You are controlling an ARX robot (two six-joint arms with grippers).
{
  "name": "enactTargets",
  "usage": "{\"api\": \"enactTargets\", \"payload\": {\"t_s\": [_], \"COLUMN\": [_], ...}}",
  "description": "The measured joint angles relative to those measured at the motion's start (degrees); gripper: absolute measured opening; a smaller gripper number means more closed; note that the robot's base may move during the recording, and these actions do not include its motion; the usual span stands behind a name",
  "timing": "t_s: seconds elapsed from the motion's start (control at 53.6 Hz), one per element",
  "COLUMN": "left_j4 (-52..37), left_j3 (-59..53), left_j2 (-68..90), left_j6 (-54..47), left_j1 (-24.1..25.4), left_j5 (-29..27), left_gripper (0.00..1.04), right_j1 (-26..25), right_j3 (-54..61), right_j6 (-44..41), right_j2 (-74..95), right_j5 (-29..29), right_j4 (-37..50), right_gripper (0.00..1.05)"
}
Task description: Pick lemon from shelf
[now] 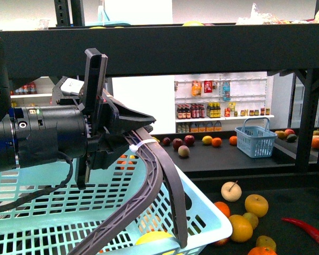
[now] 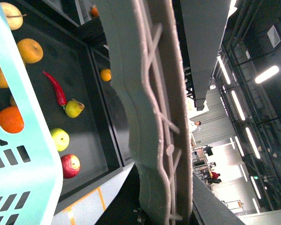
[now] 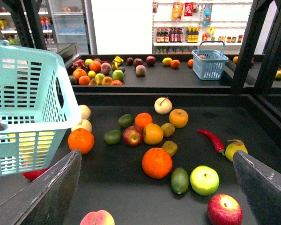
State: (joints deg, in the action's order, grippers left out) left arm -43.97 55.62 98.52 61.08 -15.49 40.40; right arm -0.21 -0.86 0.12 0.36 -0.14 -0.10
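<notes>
The left hand is clamped on the grey handle of the pale blue basket. A yellow fruit, probably the lemon, lies inside by the basket's front rim, off the shelf. The right hand hangs wide open over the shelf's loose fruit; lowered, it could seize an orange instead.

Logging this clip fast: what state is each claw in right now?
Left claw: shut on the handle of the light blue basket.
Right claw: open, holding nothing, over the fruit on the shelf.
</notes>
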Motion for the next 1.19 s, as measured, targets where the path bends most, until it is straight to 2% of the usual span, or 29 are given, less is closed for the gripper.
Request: {"api": "enactTargets", "payload": {"t_s": [0.168, 0.261, 0.354, 0.522, 0.672, 0.858, 1.194], "left_j4": [0.0, 1.1, -2.1, -8.3, -16.1, -20.4, -24.3], "left_j3": [0.0, 0.1, 0.1, 0.1, 0.1, 0.4, 4.6], "left_j2": [0.0, 0.0, 0.6, 1.4, 3.9, 5.9, 10.3], "left_j6": [0.0, 1.0, 5.2, 10.9, 17.2, 21.1, 24.9], "left_j1": [0.0, 0.1, 1.2, 5.8, 12.4, 20.4, 32.5], "left_j5": [0.0, -5.1, -9.3, -17.5, -22.8, -23.2, -18.3], "left_gripper": [0.10, 0.10, 0.10, 0.10, 0.10, 0.10, 0.10], "right_j1": [0.0, 0.0, 0.0, 0.0, 0.0, 0.0, 0.0], "right_j3": [0.0, 0.0, 0.0, 0.0, 0.0, 0.0, 0.0], "right_j6": [0.0, 0.0, 0.0, 0.0, 0.0, 0.0, 0.0], "right_j2": [0.0, 0.0, 0.0, 0.0, 0.0, 0.0, 0.0], "right_j5": [0.0, 0.0, 0.0, 0.0, 0.0, 0.0, 0.0], "right_j4": [0.0, 0.0, 0.0, 0.0, 0.0, 0.0, 0.0], "right_gripper": [0.97, 0.97, 0.97, 0.97, 0.97, 0.97, 0.97]}}
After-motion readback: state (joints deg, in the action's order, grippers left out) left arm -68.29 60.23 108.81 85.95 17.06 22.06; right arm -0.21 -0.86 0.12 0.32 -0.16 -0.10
